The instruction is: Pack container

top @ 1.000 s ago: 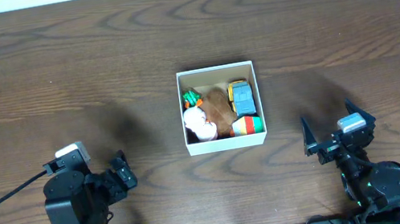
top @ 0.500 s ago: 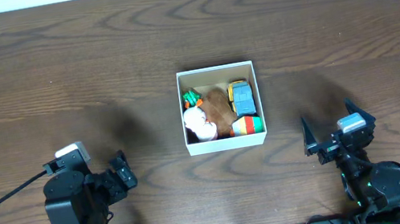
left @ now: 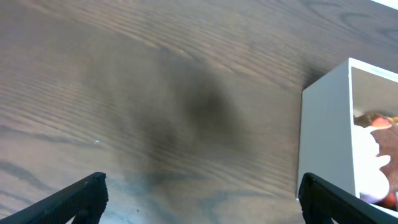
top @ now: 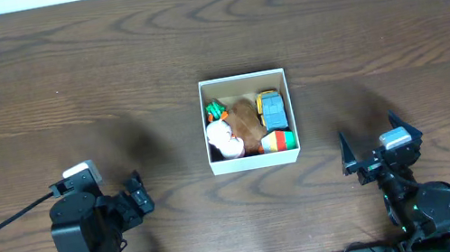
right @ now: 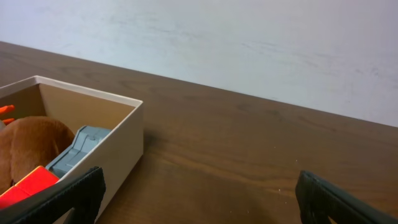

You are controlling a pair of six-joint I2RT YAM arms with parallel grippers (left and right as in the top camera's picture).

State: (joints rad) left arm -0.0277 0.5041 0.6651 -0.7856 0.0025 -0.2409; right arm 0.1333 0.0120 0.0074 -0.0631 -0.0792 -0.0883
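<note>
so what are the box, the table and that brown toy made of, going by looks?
Container: likely cardboard; matte white outside, tan inside, thin straight walls with crisp edges. Table: dark wood or wood-look laminate; visible grain, low sheen, can't tell which. Brown toy: probably plush; soft rounded shape, fuzzy matte surface.

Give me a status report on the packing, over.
Left gripper open, empty; right gripper open, empty. Small square white cardboard container on dark wooden table, toys inside. Nothing blocking it.
</note>
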